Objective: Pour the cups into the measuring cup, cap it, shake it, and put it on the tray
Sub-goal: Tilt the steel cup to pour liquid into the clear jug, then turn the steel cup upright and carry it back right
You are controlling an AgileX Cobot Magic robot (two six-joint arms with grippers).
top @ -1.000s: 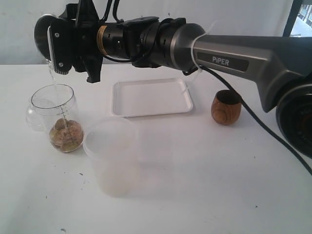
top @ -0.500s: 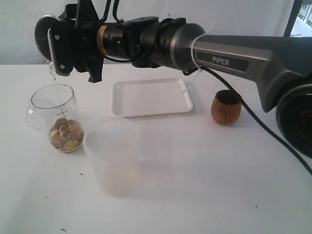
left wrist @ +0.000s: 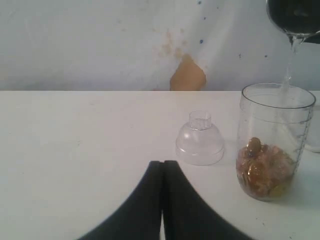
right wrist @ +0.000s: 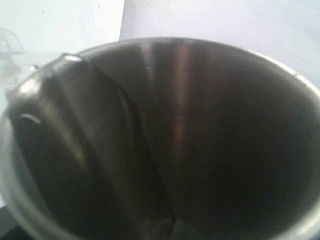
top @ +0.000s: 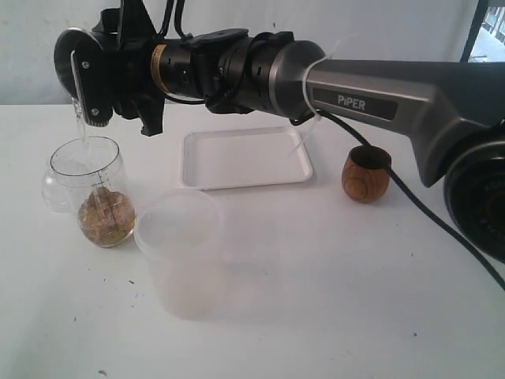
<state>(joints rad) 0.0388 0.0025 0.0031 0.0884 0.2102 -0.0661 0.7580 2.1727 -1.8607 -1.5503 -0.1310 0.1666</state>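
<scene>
**Second pour under way; capping, shaking and tray to come**

The measuring cup [left wrist: 275, 140] stands on the table's [top: 355, 300] left side, brown and gold pieces at its bottom, taking a thin stream [left wrist: 289, 65] from the steel tumbler [right wrist: 165, 140]. The right gripper [top: 110, 83] is clamped on the tumbler, tipped above the rim. The wooden cup [top: 366, 174] stands upright beside the empty tray [top: 245, 158], probably already poured. The clear cap [left wrist: 200, 140] waits just beside the measuring cup. The left gripper [left wrist: 162, 167] is pressed together, holding nothing.
</scene>
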